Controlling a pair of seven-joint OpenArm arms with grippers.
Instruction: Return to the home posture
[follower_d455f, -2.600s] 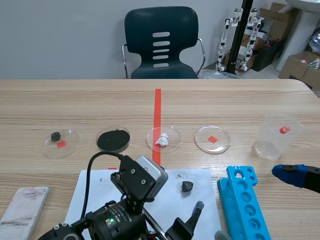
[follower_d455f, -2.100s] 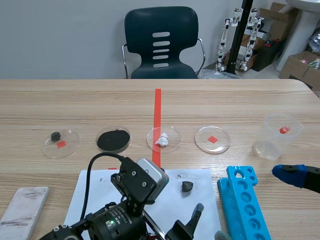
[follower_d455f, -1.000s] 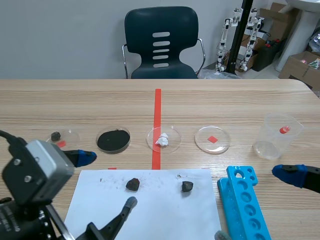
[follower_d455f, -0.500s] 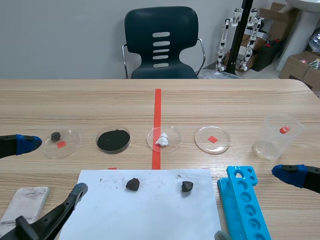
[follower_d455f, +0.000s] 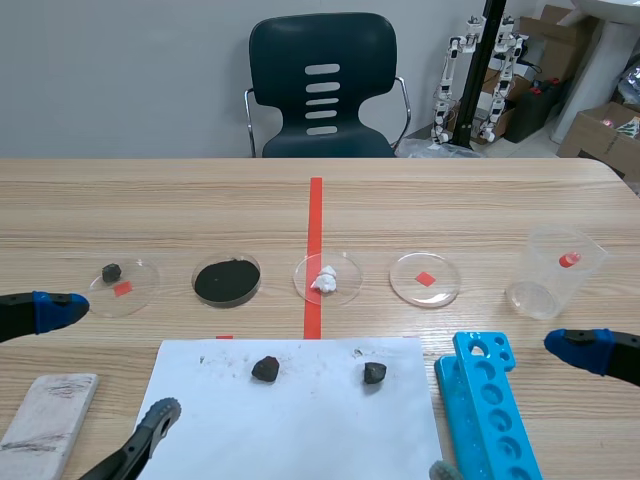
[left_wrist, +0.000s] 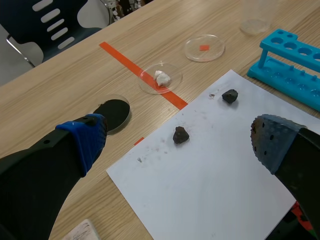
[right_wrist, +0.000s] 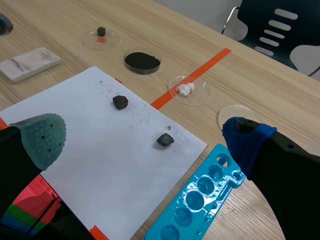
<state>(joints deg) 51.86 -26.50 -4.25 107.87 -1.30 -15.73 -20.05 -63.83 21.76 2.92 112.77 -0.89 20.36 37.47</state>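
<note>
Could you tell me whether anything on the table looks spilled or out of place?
Slightly: dark crumbs and smudges are scattered on the white paper sheet near the left dark lump and right dark lump lying loose on it. The blue tube rack sits slanted beside the sheet. Nothing looks broken.

Counter (follower_d455f: 200, 210): chair (follower_d455f: 322, 85) behind it, at the middle.
Far row, left to right: dish with a small lump (follower_d455f: 123, 285), dish of powder (follower_d455f: 227, 279), dish with a crumpled lump (follower_d455f: 328, 278) on the tape line (follower_d455f: 316, 215), dish over a tape square (follower_d455f: 425, 278), cup (follower_d455f: 557, 272).
Paper (follower_d455f: 290, 420): nearer than the row, at the middle.
On the paper: left stone (follower_d455f: 265, 369) and right stone (follower_d455f: 374, 373), side by side, apart.
Rack (follower_d455f: 490, 410): just right of the paper.
Block (follower_d455f: 45, 420): left of the paper.
Left jaws: open, well above the table.
Right jaws: either side of the rack.
</note>
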